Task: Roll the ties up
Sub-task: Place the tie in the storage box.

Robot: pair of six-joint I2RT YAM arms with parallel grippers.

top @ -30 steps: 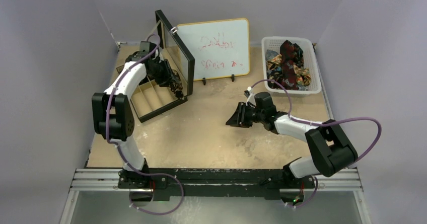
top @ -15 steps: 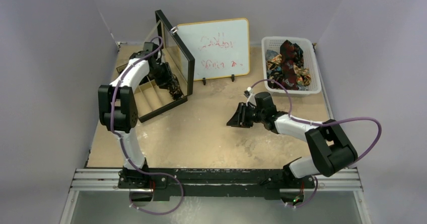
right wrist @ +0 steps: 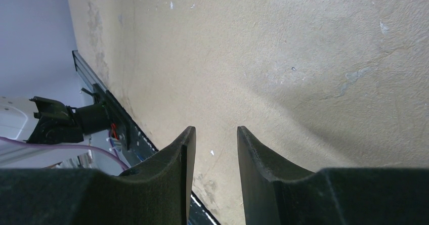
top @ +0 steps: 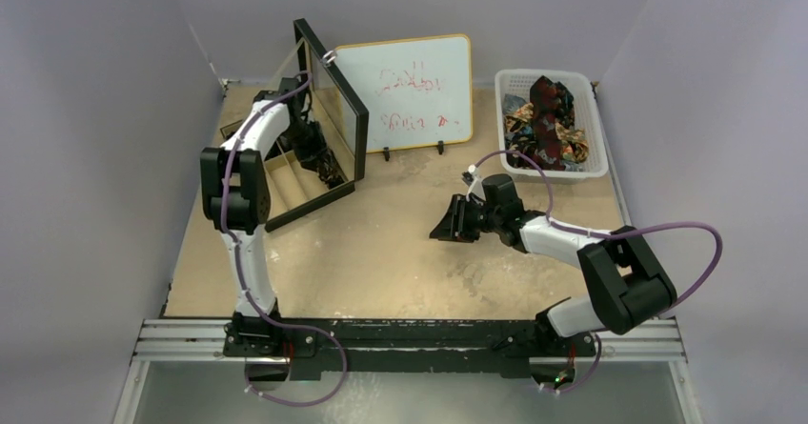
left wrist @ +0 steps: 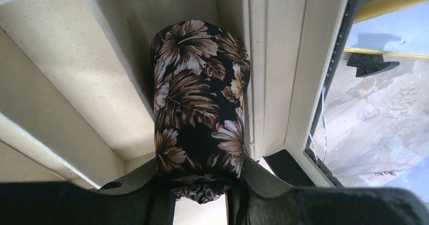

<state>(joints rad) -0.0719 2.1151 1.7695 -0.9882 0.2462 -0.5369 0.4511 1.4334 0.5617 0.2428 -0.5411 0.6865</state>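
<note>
One roll (left wrist: 200, 103) of tie fabric is clamped in the left claw (left wrist: 200, 178). Its near end is pinched between the two fingers, and the rest juts ahead into a compartment of the wooden box (top: 286, 188). It lies between a slanted divider (left wrist: 109, 68) and the box wall next to the raised lid (top: 335, 110) (whether it rests on the compartment floor cannot be told). The fabric is black with tan and cream flowers and leaves, wound into a tight cylinder. More ties (top: 545, 119) lie heaped in the white basket (top: 597, 152) at the far right. The right claw (right wrist: 212, 144) hangs partly open over the worktop (top: 381, 252), holding nothing. Since a second ago the left arm's elbow has swung up toward the box, carrying the claw deeper in. The right arm has not moved.
</note>
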